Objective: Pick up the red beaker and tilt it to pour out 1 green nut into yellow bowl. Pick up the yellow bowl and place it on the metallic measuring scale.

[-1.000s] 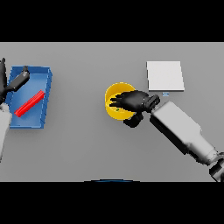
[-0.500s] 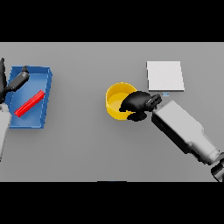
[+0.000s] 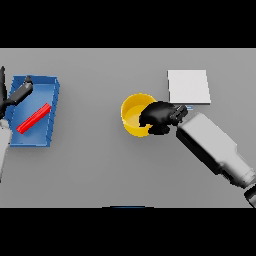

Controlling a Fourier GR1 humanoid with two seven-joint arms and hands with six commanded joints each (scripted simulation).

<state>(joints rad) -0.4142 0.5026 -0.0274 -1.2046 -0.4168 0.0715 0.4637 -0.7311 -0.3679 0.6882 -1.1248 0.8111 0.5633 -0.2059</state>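
The yellow bowl (image 3: 133, 115) stands near the middle of the table. My right hand (image 3: 159, 117) is at the bowl's right rim with its fingers curled round the edge, hiding that part of the rim. The red beaker (image 3: 33, 118) lies on its side in the blue tray (image 3: 50, 90) at the left. My left hand (image 3: 16, 96) shows at the left edge over the tray's far corner, fingers straight, holding nothing. The metallic measuring scale (image 3: 188, 86) is a flat pale square just beyond and to the right of the bowl. I make out no green nut.
The blue tray takes up the left side of the table. My right forearm (image 3: 215, 150) runs from the lower right up to the bowl.
My right hand has drawn back from above the bowl to its right rim and closed on it, so more of the bowl's inside shows. The bowl and left hand have barely moved.
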